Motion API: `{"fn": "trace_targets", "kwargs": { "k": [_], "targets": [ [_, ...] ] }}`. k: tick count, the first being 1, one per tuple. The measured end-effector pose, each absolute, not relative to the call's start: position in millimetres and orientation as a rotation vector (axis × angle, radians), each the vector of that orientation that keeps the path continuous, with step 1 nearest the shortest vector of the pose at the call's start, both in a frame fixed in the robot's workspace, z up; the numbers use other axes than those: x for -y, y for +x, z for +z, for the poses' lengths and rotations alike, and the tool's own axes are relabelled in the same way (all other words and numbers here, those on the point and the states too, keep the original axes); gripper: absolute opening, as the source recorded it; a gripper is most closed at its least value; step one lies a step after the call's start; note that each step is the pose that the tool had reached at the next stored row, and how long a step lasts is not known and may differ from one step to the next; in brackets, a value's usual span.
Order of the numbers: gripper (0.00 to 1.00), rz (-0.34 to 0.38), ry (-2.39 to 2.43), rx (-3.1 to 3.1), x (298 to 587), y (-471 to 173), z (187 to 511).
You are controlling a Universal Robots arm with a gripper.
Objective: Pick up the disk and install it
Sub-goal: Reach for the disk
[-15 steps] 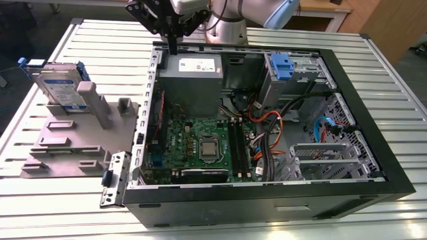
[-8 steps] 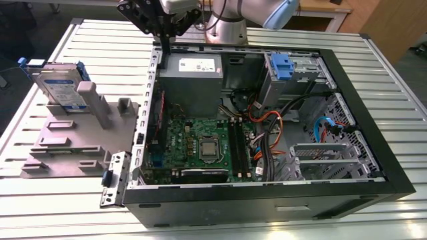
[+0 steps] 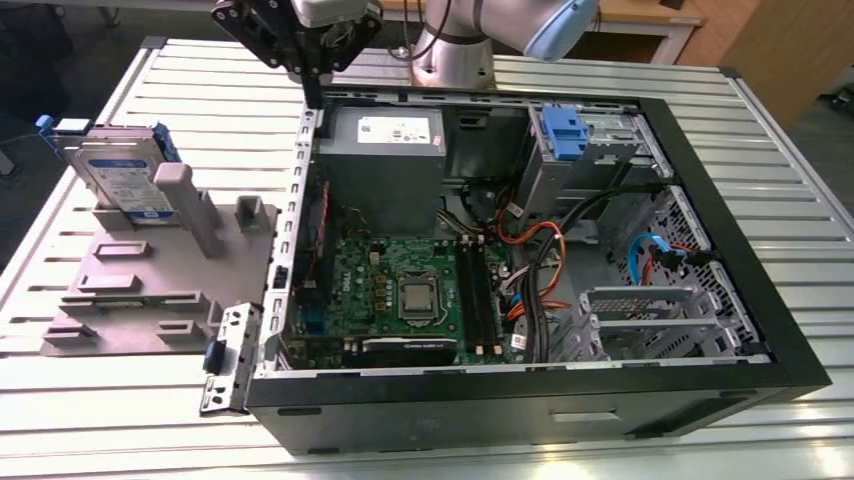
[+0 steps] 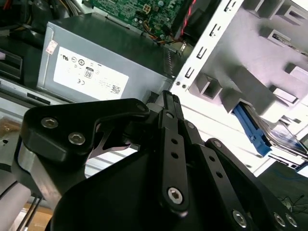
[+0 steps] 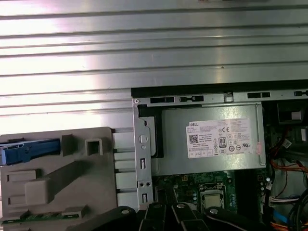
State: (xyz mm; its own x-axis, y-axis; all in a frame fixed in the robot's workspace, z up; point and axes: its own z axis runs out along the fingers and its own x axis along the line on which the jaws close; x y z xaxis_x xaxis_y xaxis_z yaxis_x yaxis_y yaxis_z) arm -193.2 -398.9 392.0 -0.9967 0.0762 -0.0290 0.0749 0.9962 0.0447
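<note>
Gripper (image 3: 315, 95) hovers, jaws closed on nothing, over the computer case (image 3: 747, 260) edge; disk (image 3: 127, 185) stands upright in grey fixture (image 3: 134, 295)

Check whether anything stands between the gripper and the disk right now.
Nothing visible does. In the exterior view the gripper hangs above the case wall beside the power supply, and the disk leans in the grey fixture off to that view's left, outside the case, with open air between them.
</note>
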Motion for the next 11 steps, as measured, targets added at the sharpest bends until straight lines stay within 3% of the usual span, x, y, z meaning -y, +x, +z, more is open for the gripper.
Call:
{"fn": "trace_targets", "kwargs": {
  "k": [11],
  "targets": [
    [0.11, 0.068, 0.118, -3.108, 399, -213, 391]
  ]
}}
